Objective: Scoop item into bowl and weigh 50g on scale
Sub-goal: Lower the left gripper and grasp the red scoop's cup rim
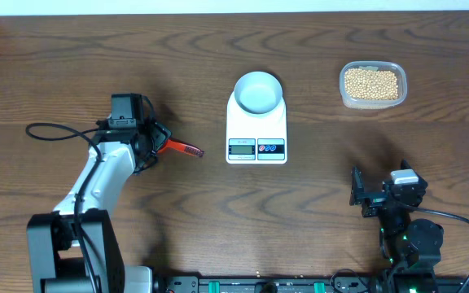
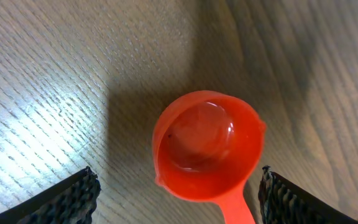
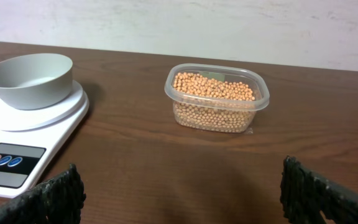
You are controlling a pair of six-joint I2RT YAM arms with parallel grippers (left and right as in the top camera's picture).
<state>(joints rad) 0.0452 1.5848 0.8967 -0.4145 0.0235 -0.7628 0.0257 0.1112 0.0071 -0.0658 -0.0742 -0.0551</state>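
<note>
Sitting near the middle of the wooden table (image 1: 55, 73), the white digital scale (image 1: 256, 134) carried the pale blue-grey bowl (image 1: 258, 91) on its platform, at the end nearer the table's far edge. Its display and round buttons lay at the end towards the near edge. To the right of the scale, well apart from it and close to the far edge, a clear plastic tub (image 1: 373, 105) held the beige beans (image 1: 371, 82), heaped almost to its rim.

On the left half of the table, a red scoop (image 2: 209, 146) lay on the wood with its cup facing up. The left gripper (image 1: 159, 143) stood over it with its jaws spread wide. One finger (image 2: 67, 199) was well clear of the scoop on one side, and the other finger (image 2: 297, 202) sat just beside the handle. From the left wrist view neither finger seemed to press on the scoop.

Near the table's near right corner, the right gripper (image 1: 360, 194) stood with its jaws fully apart and nothing between them, facing the tub and the scale.
</note>
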